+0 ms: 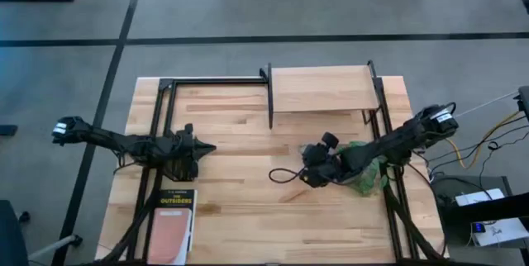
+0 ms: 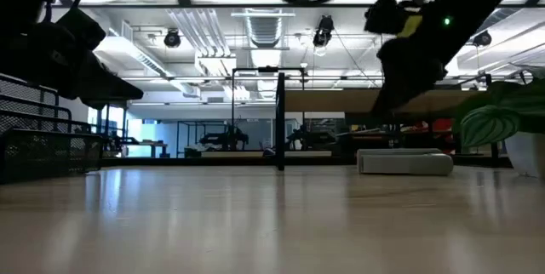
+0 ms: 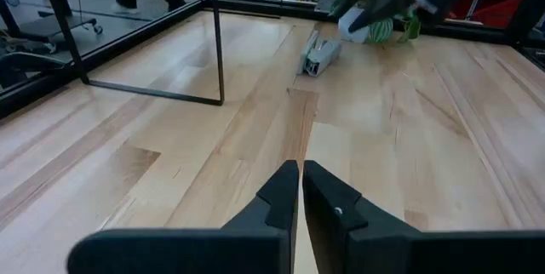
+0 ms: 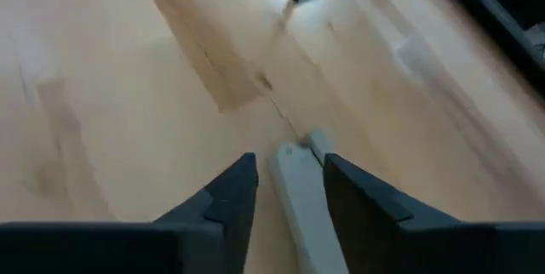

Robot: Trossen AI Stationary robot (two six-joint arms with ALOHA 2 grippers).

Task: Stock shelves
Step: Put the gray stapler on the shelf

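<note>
Though hidden overhead, stapler [image 4: 300, 191] below fingers [image 4: 228, 191].

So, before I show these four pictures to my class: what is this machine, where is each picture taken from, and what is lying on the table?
It is a robot with two dark arms at a wooden table. One picture looks straight down, one looks level across the tabletop, and two come from cameras on the wrists.

The left claw is shut and holds nothing, hovering near the table's left side. The right claw has its fingers above a grey stapler; it does not grip it yet.

Also there: a small wooden shelf on black legs at the far edge, a potted green plant by the right arm, and a book at the near left.
</note>
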